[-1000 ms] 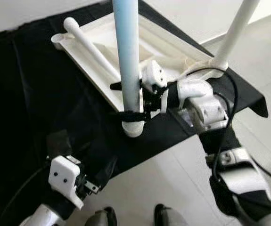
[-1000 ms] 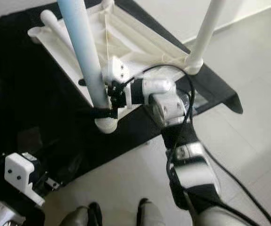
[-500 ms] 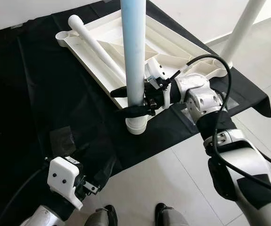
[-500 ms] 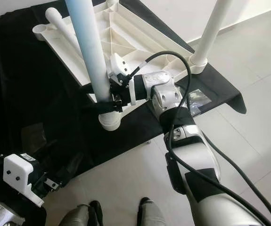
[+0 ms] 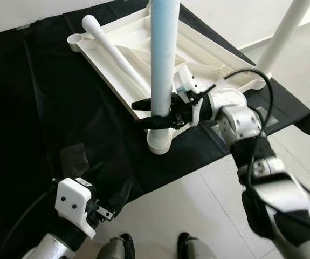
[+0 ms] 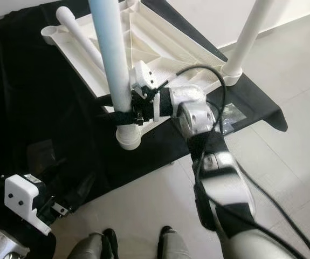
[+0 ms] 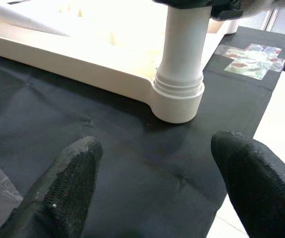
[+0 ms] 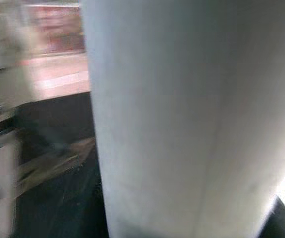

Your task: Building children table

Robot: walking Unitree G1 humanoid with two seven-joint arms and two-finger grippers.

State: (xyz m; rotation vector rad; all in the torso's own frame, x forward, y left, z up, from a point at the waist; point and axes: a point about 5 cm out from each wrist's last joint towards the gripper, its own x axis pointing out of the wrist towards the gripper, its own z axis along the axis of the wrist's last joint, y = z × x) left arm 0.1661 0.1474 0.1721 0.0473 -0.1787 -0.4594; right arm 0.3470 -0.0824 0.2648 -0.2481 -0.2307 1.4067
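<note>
I'm gripping the pale blue leg with my right gripper, fingers clamped low around it, just above the corner socket of the upturned white tabletop. It's probably seated, though the joint is blurry. My left gripper is hanging open over the black cloth.

The right end effector clamps the pale blue upright plastic leg. The leg's base meets the white upturned plastic tabletop at its 6 o'clock corner.

Home room: tiled floor
</note>
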